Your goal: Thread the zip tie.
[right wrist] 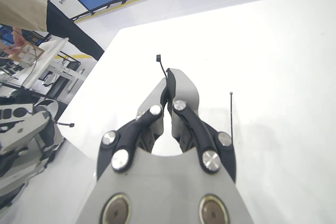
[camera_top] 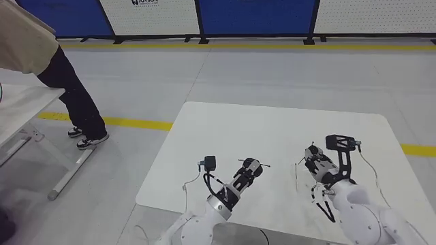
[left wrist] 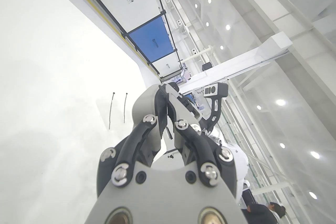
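The zip tie [right wrist: 162, 67] is a thin black strip with a small square head at its free end. It stands up out of the right gripper [right wrist: 168, 83], which pinches it between pads pressed together, above the white table [right wrist: 262, 51]. The head is bent a little to the side, and the other end of the strip sticks out past the far side of the pads. The right wrist view also shows a second zip tie [right wrist: 65, 124]. It sticks out sideways from the left gripper [right wrist: 50, 128], head outward, near the table's edge. In the left wrist view this gripper [left wrist: 164, 93] has its pads closed flat on each other, and the strip between them is hard to make out. That view shows instead a loose zip tie [left wrist: 110, 110] lying straight on the table, with a paler strip [left wrist: 125, 108] just beside it. Whether this one is another tie, I cannot tell. From the top view, both grippers [camera_top: 251, 167] [camera_top: 312, 155] are near the front edge, well apart, with the loose zip tie [camera_top: 296, 173] between them.
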Motion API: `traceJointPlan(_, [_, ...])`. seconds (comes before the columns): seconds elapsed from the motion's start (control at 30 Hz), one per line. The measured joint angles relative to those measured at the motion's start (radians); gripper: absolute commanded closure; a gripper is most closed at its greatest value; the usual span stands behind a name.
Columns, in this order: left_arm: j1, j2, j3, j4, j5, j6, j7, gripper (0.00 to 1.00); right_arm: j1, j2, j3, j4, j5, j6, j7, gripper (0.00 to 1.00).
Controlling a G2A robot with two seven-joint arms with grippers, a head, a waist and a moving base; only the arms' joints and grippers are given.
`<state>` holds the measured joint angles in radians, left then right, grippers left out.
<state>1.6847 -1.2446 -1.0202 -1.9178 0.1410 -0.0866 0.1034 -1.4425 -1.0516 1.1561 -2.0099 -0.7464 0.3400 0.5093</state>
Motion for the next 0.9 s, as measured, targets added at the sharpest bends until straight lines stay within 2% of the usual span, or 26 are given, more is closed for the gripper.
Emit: traceJointPlan(0.9, [-0.003,-0.001,0.003,0.001,0.0,0.004,0.003,1.0,0.001,0.0,0.001,0.001,0.003,0.0,0.003,1.0])
